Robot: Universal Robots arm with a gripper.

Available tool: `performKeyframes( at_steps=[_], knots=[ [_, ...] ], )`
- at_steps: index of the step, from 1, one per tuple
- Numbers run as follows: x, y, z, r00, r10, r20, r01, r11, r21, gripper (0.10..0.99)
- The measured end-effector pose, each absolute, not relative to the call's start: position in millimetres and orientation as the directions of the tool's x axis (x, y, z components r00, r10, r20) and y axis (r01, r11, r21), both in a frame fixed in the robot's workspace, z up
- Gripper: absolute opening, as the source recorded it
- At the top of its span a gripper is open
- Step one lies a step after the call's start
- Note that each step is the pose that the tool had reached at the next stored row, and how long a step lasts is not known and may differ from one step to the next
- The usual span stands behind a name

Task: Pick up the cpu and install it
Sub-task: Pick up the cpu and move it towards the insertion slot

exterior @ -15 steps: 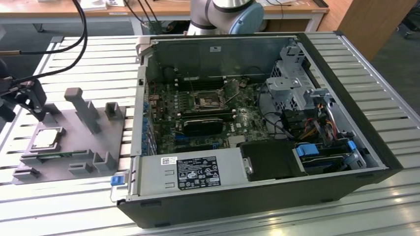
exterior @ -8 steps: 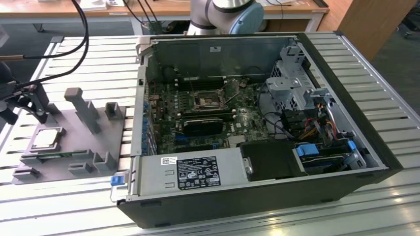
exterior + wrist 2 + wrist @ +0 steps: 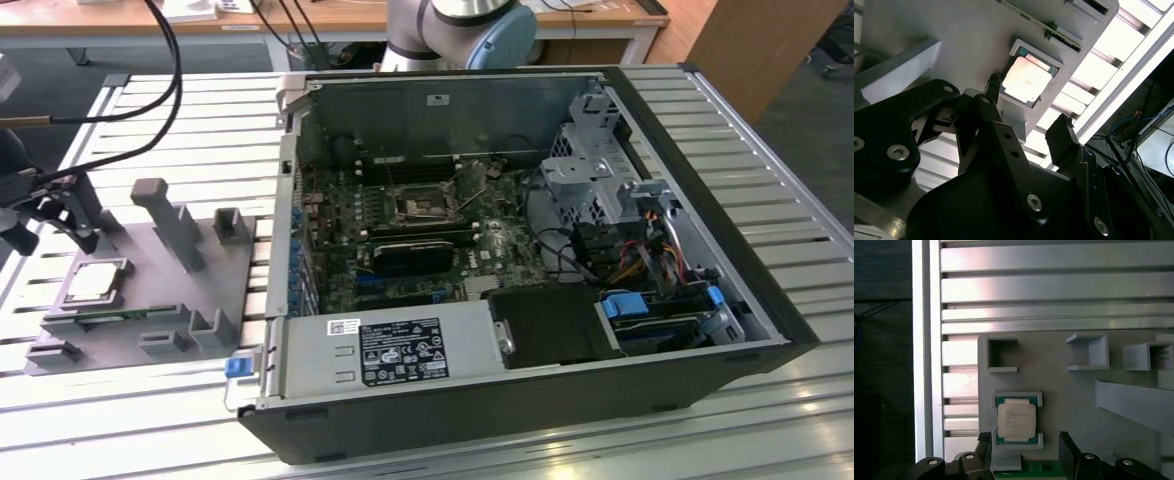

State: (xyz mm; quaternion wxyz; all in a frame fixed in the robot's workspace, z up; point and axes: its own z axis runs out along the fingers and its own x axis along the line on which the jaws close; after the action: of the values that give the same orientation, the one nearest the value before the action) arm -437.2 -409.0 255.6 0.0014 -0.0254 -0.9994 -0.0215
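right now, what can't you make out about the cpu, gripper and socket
cpu underside: faces down into the grey fixture, both wrist views.
Socket latch: too small, exterior view.
Gripper height above the cpu: wrist views look along its fingers; exterior view's left edge crops it.

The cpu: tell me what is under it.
The cpu lies in a raised frame on the grey fixture plate. The frame's floor beneath it is covered by the chip itself.

Metal on plastic
We see the cpu (image 3: pixel 1015 421) topped in dull silver metal, fixture (image 3: pixel 1064 390) matt grey plastic, table (image 3: pixel 1054 287) shiny ribbed metal.
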Motion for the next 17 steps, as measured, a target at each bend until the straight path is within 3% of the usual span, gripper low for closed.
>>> performKeyframes(
  at_steps=[17],
  knots=[
    [-437.2,-409.4,236.7,-0.999,0.049,0.008,0.050,0.998,0.043,0.647]
  ],
)
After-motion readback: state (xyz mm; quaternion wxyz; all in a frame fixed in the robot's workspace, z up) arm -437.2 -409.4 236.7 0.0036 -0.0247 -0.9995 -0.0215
